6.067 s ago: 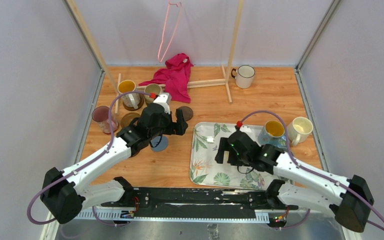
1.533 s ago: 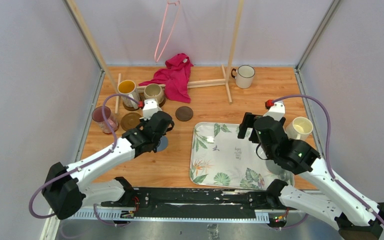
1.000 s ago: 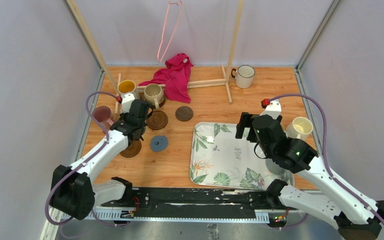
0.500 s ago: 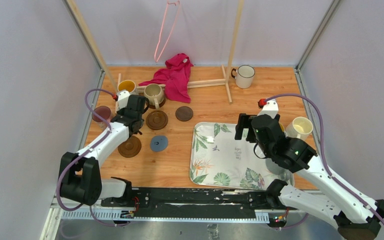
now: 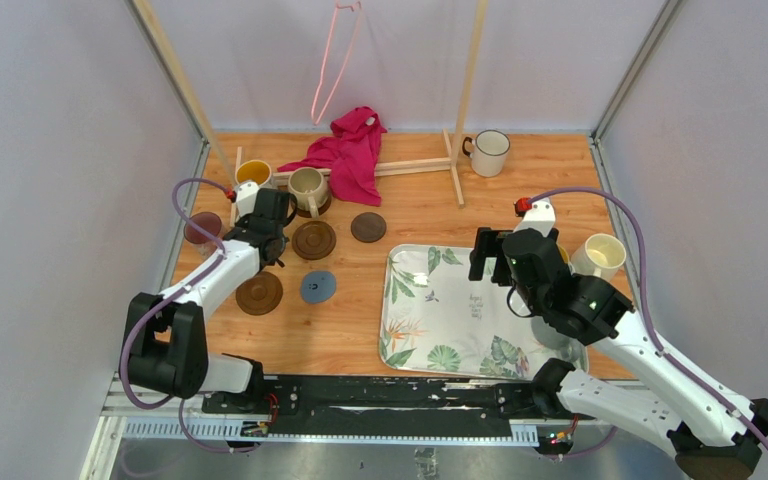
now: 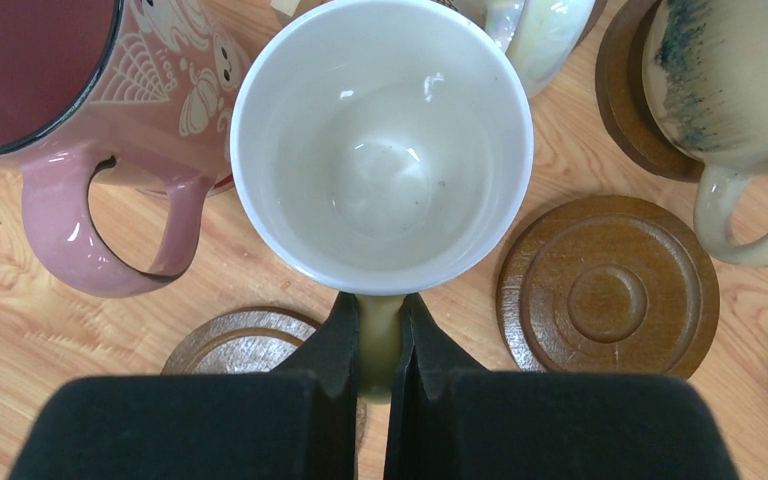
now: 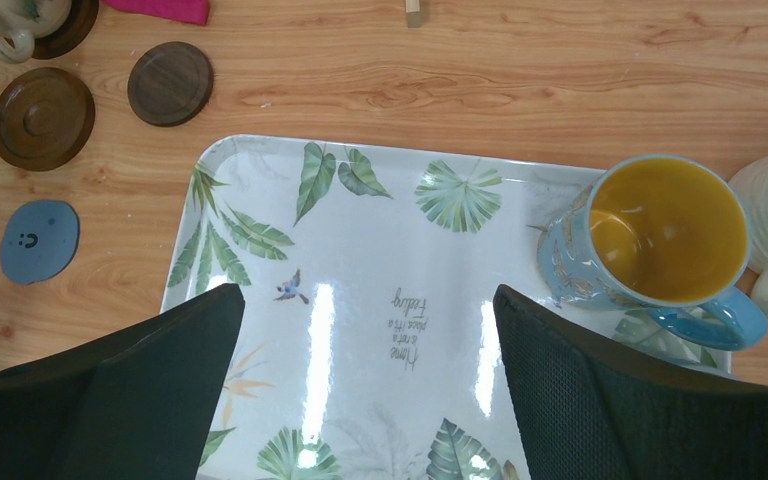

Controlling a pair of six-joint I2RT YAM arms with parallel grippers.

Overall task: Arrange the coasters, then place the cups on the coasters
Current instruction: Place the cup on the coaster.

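Note:
My left gripper [image 6: 380,305] is shut on the olive handle of a cup [image 6: 380,150] with a white inside. What lies under this cup is hidden. A pink cup [image 6: 50,110] stands to its left, and a beige cup [image 6: 730,100] sits on a brown coaster [image 6: 640,120] to its right. Two bare brown coasters [image 6: 608,300] [image 6: 245,340] lie close by. From above, the left gripper [image 5: 265,225] is at the far left, near a grey-blue coaster [image 5: 318,287]. My right gripper [image 7: 370,295] hangs open over the tray [image 7: 360,250], which holds a blue cup [image 7: 660,240].
A cream cup [image 5: 600,255] stands right of the tray, and a white dark-rimmed cup [image 5: 489,152] is at the back. A wooden rack [image 5: 415,165] with a red cloth [image 5: 350,150] crosses the back. An orange-yellow cup [image 5: 253,173] stands by the left wall.
The left gripper has carried its cup from near the grey-blue coaster back to the far left, between the pink and beige cups, and has now settled. The right arm has risen and moved sideways.

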